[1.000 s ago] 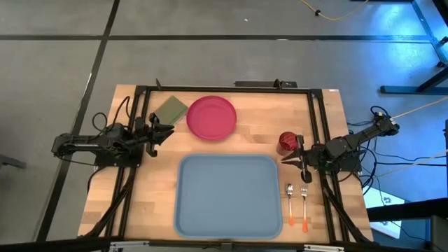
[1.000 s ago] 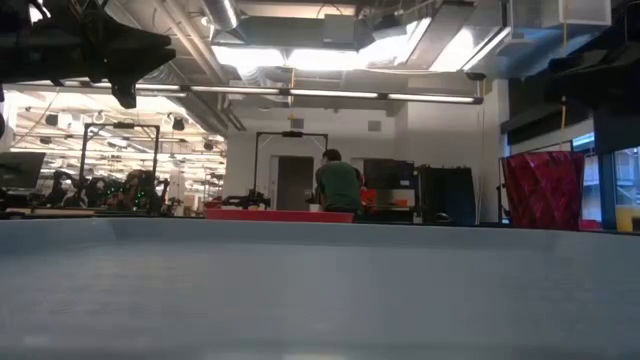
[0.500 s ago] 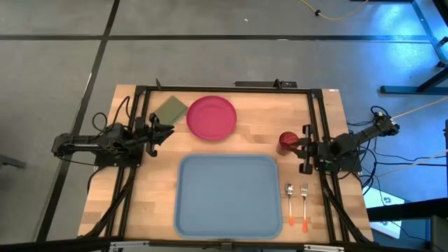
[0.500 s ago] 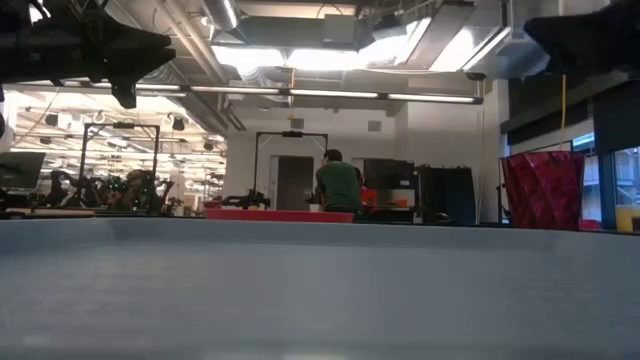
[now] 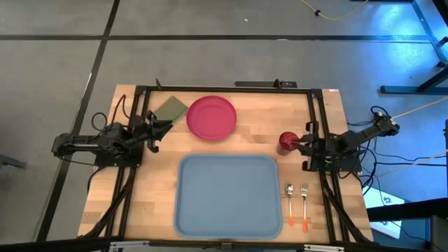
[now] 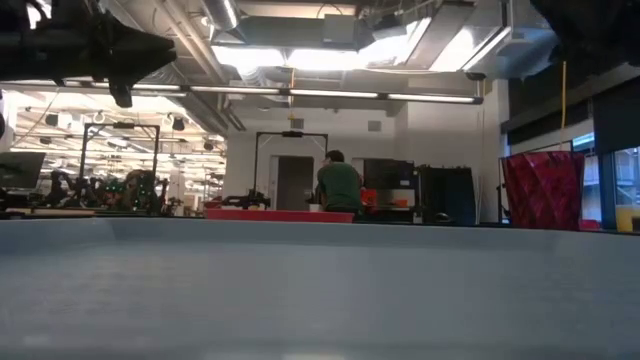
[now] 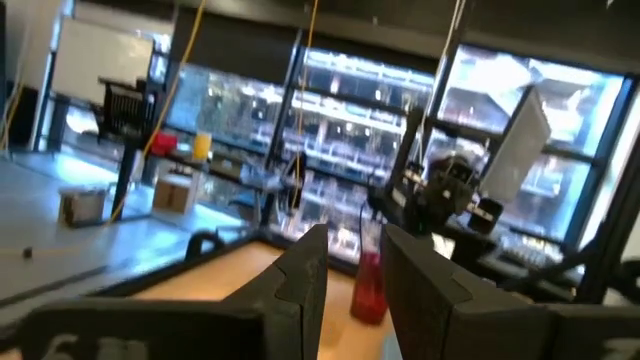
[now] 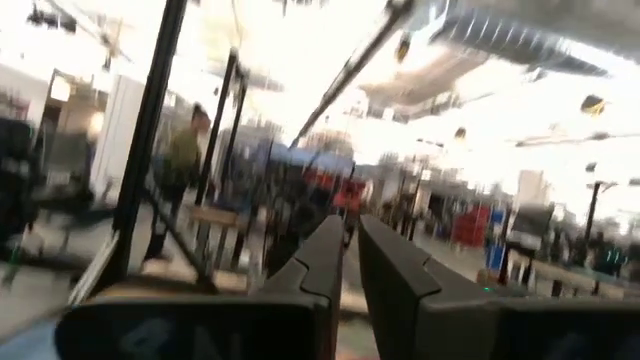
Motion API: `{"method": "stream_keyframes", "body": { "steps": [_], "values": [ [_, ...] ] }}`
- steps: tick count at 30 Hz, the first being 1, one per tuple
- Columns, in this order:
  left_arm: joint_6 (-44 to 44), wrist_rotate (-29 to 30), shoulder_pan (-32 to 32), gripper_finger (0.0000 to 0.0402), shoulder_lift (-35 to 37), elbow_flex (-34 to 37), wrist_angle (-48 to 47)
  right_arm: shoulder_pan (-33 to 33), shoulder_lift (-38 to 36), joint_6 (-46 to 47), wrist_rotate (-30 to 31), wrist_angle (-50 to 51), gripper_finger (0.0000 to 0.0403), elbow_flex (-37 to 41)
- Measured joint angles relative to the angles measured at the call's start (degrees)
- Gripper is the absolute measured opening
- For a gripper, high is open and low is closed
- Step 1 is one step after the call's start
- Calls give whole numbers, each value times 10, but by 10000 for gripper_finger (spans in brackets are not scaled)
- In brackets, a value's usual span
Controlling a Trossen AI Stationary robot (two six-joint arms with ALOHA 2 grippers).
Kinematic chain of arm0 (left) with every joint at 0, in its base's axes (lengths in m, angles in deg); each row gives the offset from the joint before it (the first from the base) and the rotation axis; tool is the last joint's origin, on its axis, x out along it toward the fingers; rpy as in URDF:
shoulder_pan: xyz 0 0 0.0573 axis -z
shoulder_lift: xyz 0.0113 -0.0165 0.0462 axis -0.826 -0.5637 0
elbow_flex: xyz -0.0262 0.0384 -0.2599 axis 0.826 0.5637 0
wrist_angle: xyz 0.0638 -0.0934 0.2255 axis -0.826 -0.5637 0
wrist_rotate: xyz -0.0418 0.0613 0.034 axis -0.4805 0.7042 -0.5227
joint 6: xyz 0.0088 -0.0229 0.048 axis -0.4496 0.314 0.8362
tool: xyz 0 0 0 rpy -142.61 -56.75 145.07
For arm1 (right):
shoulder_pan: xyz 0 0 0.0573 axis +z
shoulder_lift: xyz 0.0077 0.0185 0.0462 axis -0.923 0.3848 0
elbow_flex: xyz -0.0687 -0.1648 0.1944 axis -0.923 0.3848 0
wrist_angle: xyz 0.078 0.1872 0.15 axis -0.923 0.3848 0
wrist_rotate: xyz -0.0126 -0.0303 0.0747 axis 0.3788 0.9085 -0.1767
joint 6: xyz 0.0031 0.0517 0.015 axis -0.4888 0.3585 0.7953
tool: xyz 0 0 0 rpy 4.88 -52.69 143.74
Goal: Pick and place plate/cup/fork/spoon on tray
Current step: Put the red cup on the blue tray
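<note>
The pink plate lies flat on the table at the far middle. The dark red cup stands upright at the right, just beyond the blue tray's far right corner; it also shows in the low view and the left wrist view. The spoon and fork lie side by side right of the tray. My right gripper hovers just right of the cup, raised above it, fingers nearly together. My left gripper waits at the table's left, slightly open.
An olive-green pad lies at the far left, between my left gripper and the plate. A black frame runs around the table top. The tray's inside is bare. A person stands far back in the room.
My right gripper has gone from the tray's far right corner toward the far edge, up beside the cup, and has turned about its wrist and risen. The cup, plate, fork and spoon have stayed where they were.
</note>
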Motion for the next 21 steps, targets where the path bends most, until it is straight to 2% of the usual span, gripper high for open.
{"method": "stream_keyframes", "body": {
  "steps": [4, 9, 11, 12, 13, 15, 19, 21],
  "values": [
    [44, 0, 0, 88, 0, 0, 38, -4, 0, -32, -53, -83, 43, -8],
    [91, -3, 0, 88, 0, 0, 73, -14, 35, -62, -177, -68, 43, -69],
    [97, -5, 0, 88, 0, 0, 76, -20, 72, -93, -177, -56, 43, -103],
    [101, -5, 0, 88, 0, 0, 76, -24, 93, -109, -155, -48, 43, -121],
    [105, -5, 0, 88, 0, 0, 76, -28, 115, -123, -118, -35, 43, -141],
    [110, -5, 0, 88, 0, 0, 76, -41, 156, -135, 20, 18, 43, -186],
    [110, -5, 0, 88, 0, 0, 75, -80, 226, -97, 425, 176, 43, -279],
    [110, -6, 0, 88, 0, 0, 75, -95, 251, -43, 575, 221, 43, -319]
  ]
}}
